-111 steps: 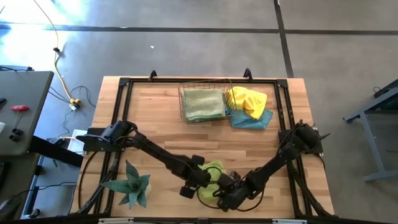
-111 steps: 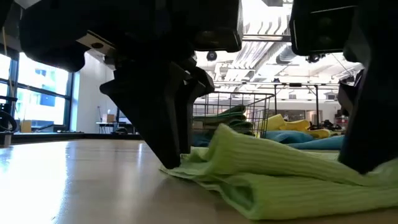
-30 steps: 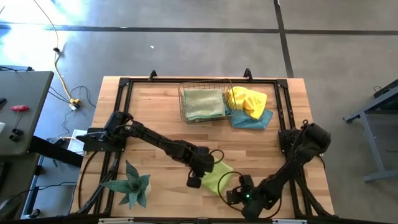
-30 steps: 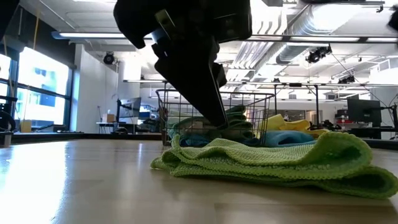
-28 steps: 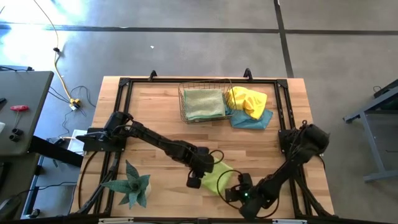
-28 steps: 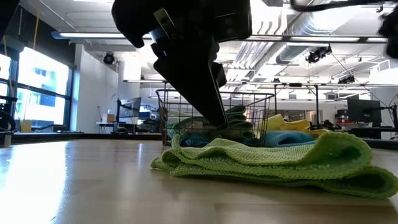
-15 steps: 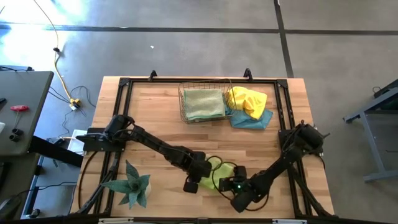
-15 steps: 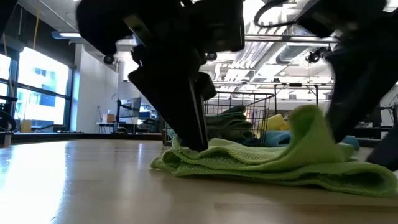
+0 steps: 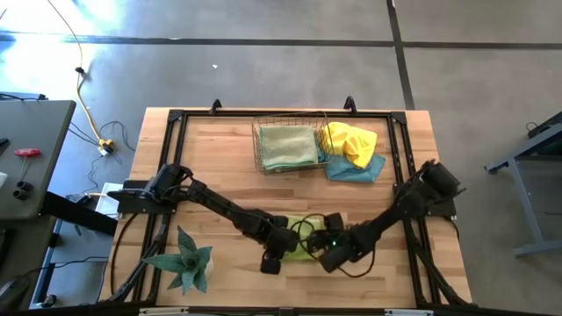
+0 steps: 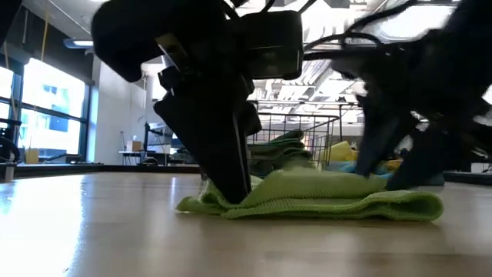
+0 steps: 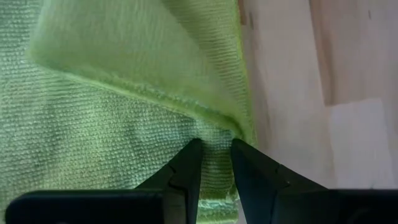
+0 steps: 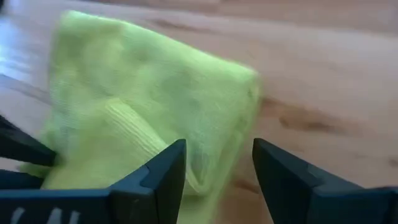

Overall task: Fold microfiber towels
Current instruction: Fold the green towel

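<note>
A lime green microfiber towel point(image 9: 304, 237) lies folded on the wooden table near its front edge, between my two grippers. My left gripper point(image 11: 214, 155) stands on the towel's left end point(image 10: 231, 201), pointing steeply down. Its fingers are nearly together, with cloth in the narrow gap. My right gripper point(image 12: 214, 165) is over the towel's right part point(image 10: 384, 192) with its fingers wide apart. A folded-over flap point(image 11: 143, 56) lies on the lower layer. My left gripper comes from above, slanting, onto the lower layer point(image 11: 214, 140) near the towel's left edge, just where the flap's fold line ends. A little cloth sits between its fingertips point(image 11: 193, 158). The towel lies flat on the table under them. My right gripper has the towel's folded edge point(image 12: 205, 177) between its spread fingers; whether they touch it I cannot tell.
A copper wire basket point(image 9: 257, 140) at the far middle holds a folded pale green towel point(image 9: 288, 147). A yellow towel point(image 9: 349, 140) and a light blue towel point(image 9: 356, 169) lie beside it. A spiky green plant point(image 9: 184, 259) stands at the near left.
My right gripper has moved away from the table's near edge and has rolled. It brought the towel's right end up and over onto the rest. The towel now lies lower and shorter. My left gripper stands on the towel's left end, which stayed in place.
</note>
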You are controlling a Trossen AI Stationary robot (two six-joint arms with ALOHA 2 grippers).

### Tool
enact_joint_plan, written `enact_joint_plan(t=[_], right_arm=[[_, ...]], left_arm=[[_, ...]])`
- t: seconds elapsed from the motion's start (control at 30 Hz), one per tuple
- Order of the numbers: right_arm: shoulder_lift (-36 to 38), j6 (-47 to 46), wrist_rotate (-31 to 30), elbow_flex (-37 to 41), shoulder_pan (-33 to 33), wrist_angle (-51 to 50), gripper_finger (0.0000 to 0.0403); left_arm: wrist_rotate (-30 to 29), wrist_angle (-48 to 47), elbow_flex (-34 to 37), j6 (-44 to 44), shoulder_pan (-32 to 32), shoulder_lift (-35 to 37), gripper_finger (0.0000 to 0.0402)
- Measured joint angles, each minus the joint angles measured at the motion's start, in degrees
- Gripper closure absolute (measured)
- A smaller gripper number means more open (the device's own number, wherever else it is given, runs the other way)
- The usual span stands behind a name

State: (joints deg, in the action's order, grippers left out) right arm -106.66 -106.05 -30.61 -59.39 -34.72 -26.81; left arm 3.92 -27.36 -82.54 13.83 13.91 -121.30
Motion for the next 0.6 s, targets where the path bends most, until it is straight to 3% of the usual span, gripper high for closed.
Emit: enact_joint_plan(t=[0.23,0.43,0.6], right_arm=[[8.9,12.7,12.4,-0.3,2.5,-2.4,0.0224],[12.3,14.8,13.5,-0.3,3.3,-3.2,0.0224],[12.2,14.6,12.5,-0.3,3.7,-4.9,0.0224]], left_arm=[[0.0,-0.2,-0.6,1.7,-0.2,0.1,0.0321],[-0.6,0.4,-3.2,3.0,-0.2,0.1,0.0321],[-4.9,4.6,-3.8,1.2,-0.3,0.0,0.0321]])
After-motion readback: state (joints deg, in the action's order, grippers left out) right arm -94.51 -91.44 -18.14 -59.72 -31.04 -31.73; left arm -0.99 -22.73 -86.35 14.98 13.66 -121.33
